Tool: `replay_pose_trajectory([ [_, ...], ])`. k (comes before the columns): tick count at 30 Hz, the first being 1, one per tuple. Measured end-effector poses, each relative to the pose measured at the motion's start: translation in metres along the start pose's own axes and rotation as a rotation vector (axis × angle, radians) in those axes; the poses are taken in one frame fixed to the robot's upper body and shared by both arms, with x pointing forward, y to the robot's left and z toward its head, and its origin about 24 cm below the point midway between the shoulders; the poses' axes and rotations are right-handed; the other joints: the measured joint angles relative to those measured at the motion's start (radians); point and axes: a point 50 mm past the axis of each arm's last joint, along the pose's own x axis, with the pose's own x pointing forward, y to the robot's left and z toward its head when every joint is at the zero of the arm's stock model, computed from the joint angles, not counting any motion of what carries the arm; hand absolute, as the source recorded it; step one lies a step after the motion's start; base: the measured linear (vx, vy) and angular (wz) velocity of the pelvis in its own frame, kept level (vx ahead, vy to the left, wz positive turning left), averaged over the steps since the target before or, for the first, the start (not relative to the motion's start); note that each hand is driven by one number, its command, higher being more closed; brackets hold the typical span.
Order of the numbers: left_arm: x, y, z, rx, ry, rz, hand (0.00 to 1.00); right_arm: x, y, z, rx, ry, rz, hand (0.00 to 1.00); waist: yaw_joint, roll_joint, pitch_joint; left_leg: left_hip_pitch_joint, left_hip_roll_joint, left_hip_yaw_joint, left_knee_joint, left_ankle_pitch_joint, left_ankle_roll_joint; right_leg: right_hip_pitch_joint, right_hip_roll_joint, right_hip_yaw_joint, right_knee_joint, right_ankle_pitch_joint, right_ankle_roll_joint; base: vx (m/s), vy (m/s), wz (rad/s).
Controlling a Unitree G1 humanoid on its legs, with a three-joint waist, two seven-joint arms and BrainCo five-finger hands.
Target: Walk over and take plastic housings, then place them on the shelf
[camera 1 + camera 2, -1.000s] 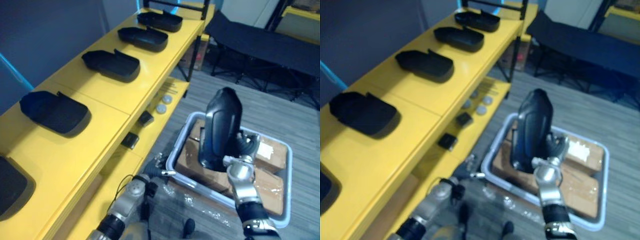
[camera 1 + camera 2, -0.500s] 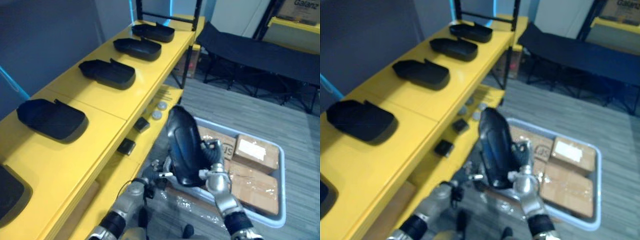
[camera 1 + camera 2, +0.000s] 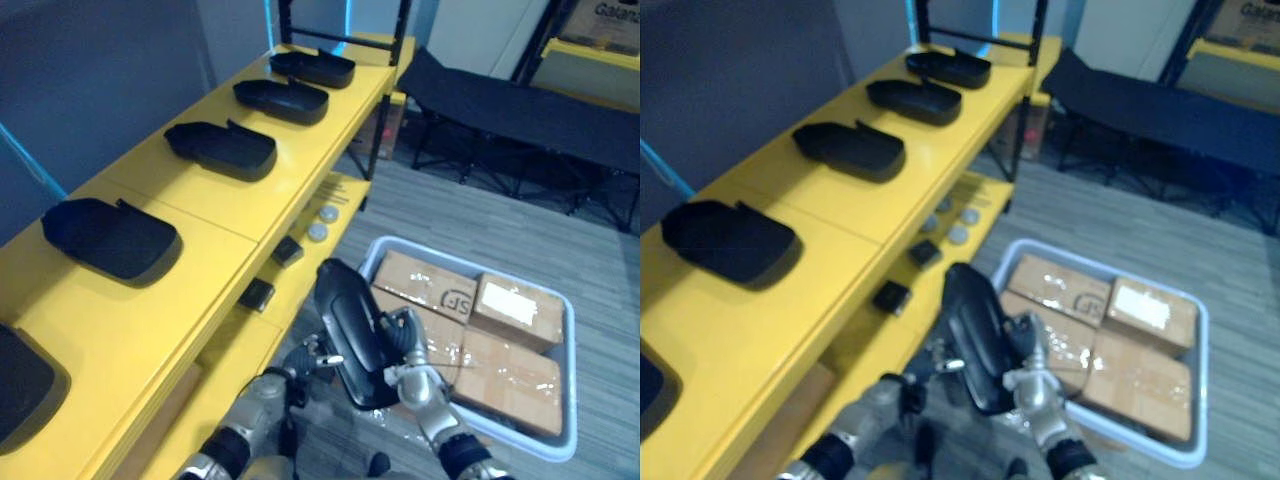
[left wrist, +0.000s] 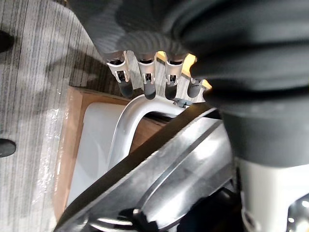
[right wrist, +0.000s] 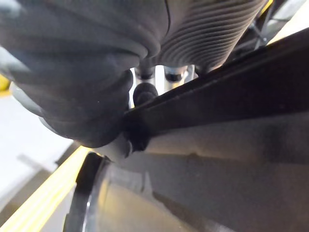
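While a black plastic housing [image 3: 350, 335] is held nearly upright between the yellow shelf [image 3: 262, 200] and a grey bin [image 3: 573, 370], the right hand [image 3: 412, 372] is seen curled round its edge. The left hand [image 3: 300, 362] is noted low, just beside the housing's lower end; its state cannot be told. 4 more housings [image 3: 222, 150] are laid in a row along the shelf top. Cardboard boxes [image 3: 512, 308] are packed in the bin.

bare shelf [image 3: 200, 205] gaps between housings [image 3: 222, 148], bin [image 3: 572, 360] beside
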Motion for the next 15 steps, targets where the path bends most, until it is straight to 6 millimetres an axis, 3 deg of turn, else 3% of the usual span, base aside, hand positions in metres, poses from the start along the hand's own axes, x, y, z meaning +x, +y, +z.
replay_pose_trajectory([
  [15, 0.007, 0.001, -0.004, 0.029, 0.054, 0.016, 0.0, -0.001, 0.023, 0.01, 0.05, -0.011, 0.083, 1.0, 0.016, -0.007, -0.003, 0.001, -0.018, -0.002, 0.0, -0.001, 0.011, 0.002, -0.016, -0.004, 0.0, 0.004, 0.009, 0.01, 0.007, 0.0],
])
